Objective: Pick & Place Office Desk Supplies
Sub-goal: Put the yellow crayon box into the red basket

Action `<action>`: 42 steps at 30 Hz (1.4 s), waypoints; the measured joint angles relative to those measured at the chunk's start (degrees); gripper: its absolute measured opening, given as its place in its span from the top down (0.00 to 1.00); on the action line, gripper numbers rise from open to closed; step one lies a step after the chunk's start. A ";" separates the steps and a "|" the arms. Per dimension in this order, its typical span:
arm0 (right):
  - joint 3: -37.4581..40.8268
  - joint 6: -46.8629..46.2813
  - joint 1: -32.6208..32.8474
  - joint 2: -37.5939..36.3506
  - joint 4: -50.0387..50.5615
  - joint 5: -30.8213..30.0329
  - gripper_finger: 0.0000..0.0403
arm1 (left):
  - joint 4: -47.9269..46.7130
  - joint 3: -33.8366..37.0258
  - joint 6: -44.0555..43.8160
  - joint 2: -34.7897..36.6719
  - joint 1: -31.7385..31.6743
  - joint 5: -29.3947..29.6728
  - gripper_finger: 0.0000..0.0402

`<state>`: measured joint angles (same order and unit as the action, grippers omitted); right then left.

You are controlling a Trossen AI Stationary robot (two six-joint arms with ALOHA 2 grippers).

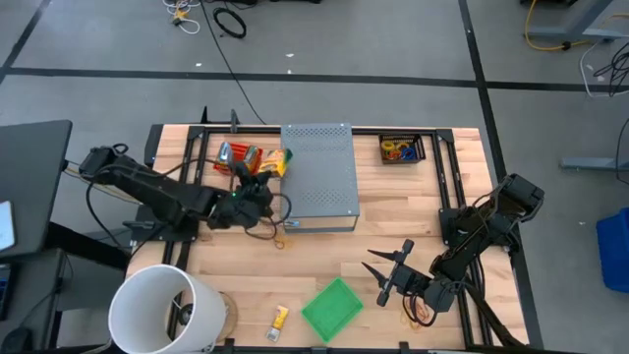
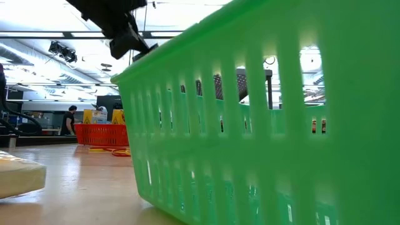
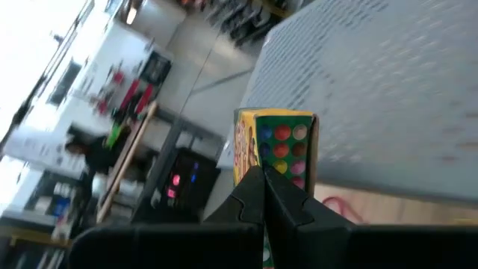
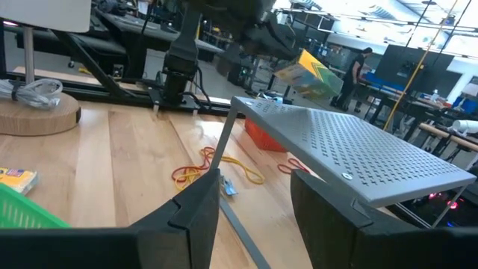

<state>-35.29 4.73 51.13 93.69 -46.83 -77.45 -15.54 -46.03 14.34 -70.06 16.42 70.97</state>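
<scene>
Left gripper pinching a yellow-green printed packet, held raised at the grey perforated box's left edge; right gripper, fingers spread and empty, just beside the green basket

This is a robotics lab or workshop — an open hall with a grey concrete floor marked by dark tape lines and strewn with loose cables. A wooden tabletop sits in a black metal frame carrying two arms. Beyond it stand benches, monitors and a person under strip ceiling lights — no home furnishings.
</scene>
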 joint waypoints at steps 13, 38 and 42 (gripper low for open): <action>0.00 -0.02 0.00 0.00 0.00 0.20 0.57 | -10.46 0.01 -11.89 0.00 -14.17 -2.28 1.00; 0.00 -1.51 0.02 0.00 3.28 1.90 0.57 | -26.83 0.01 -33.54 0.00 -27.85 -16.54 1.00; 0.00 -1.51 0.01 0.00 3.43 2.26 0.57 | -30.99 0.01 -38.32 0.00 -29.58 -19.22 1.00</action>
<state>-35.29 3.22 51.15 93.69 -43.40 -75.19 -46.53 -46.02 -23.98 -70.06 -13.16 51.75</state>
